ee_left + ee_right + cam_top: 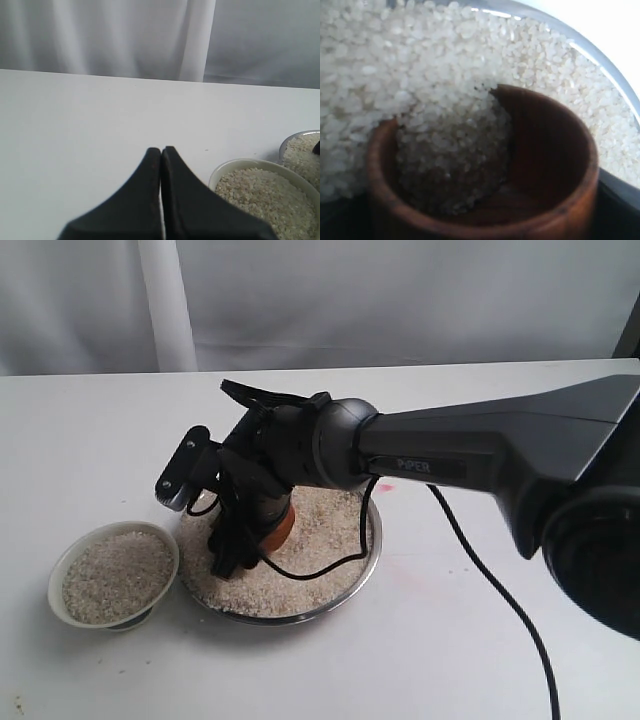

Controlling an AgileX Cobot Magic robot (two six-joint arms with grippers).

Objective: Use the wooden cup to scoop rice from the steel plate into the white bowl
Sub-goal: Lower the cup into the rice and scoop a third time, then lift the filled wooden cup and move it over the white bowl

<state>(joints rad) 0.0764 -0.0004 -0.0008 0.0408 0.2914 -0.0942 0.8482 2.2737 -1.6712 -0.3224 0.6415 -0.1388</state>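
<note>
In the steel plate (300, 617), right pincer (250, 545) around the wooden cup (555, 165) of rice (450, 165); white bowl (240, 164) nearly full.

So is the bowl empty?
No, the bowl is filled nearly to its rim with rice.

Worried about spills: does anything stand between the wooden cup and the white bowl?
Nothing visible does. The wooden cup lies dug into the rice on the steel plate; the white bowl sits close beside that plate, with nothing between them.
</note>
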